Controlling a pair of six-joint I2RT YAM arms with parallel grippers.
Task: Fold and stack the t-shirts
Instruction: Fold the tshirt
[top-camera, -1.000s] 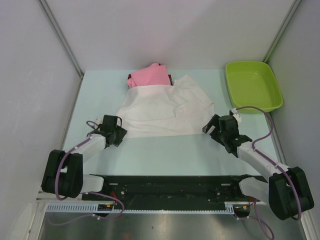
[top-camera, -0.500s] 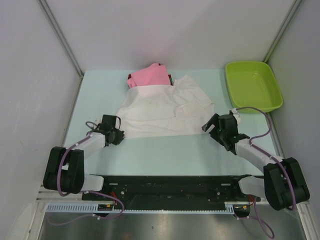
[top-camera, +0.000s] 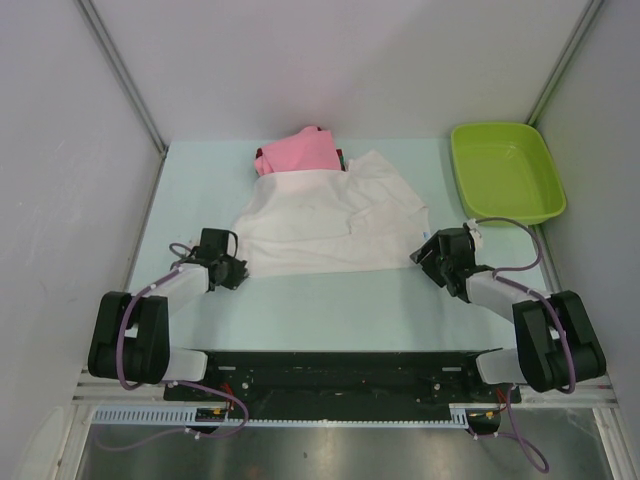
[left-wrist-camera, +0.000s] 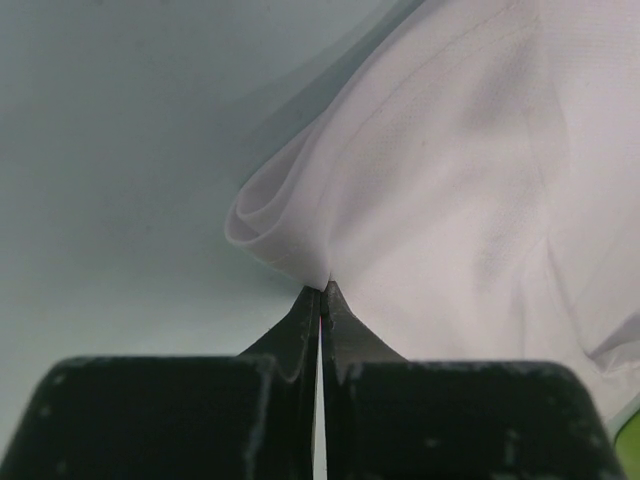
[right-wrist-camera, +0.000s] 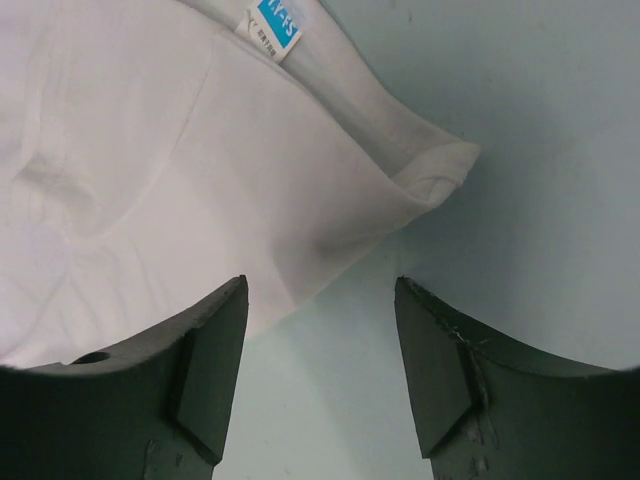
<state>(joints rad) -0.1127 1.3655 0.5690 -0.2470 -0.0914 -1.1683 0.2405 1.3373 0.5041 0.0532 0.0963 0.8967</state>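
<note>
A white t-shirt (top-camera: 330, 215) lies spread flat mid-table, and its back edge overlaps a pink t-shirt (top-camera: 300, 152). A sliver of dark red cloth (top-camera: 260, 160) shows beside the pink one. My left gripper (top-camera: 236, 270) is at the white shirt's near left corner. In the left wrist view it (left-wrist-camera: 322, 290) is shut on that folded corner of the shirt (left-wrist-camera: 450, 180). My right gripper (top-camera: 421, 256) is at the near right corner. It (right-wrist-camera: 320, 292) stands open, with the hem of the white shirt (right-wrist-camera: 180, 170) reaching just in front of its left finger. A blue label (right-wrist-camera: 272, 22) shows on the shirt.
A lime-green plastic tub (top-camera: 505, 170) stands at the back right of the pale table (top-camera: 330, 305). White walls close in the back and both sides. The black rail with the arm bases runs along the near edge.
My left gripper has closed on the white shirt's near left corner. The right arm has dropped low towards the near right corner, and its jaws have narrowed somewhat.
</note>
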